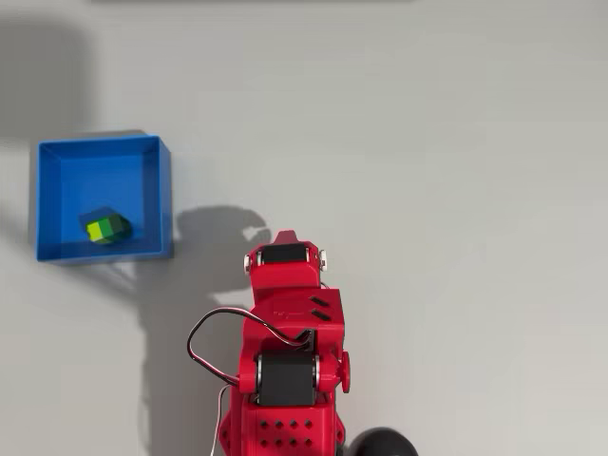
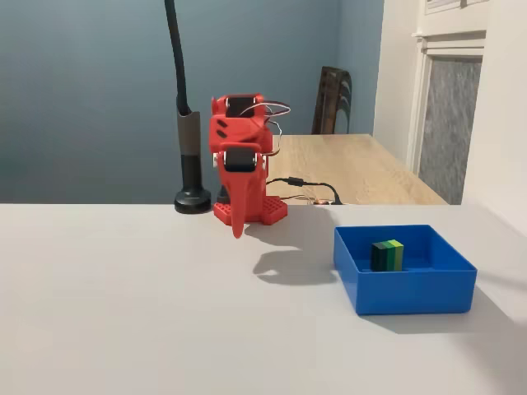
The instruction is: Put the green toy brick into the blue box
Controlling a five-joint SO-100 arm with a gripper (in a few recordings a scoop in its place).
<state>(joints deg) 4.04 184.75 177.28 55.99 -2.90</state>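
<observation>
— Where did the green toy brick lie?
— Inside the blue box, near its lower wall in the overhead view, long axis slanted across the floor.
— And the gripper?
— Folded downward, well apart from the box; whether its fingers were parted, I couldn't tell.

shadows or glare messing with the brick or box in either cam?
Overhead view: arm shadow falls on the table beside the blue box, green toy brick evenly lit, sharp. Fixed view: soft shadow left of the box, brick clear; no glare.
</observation>
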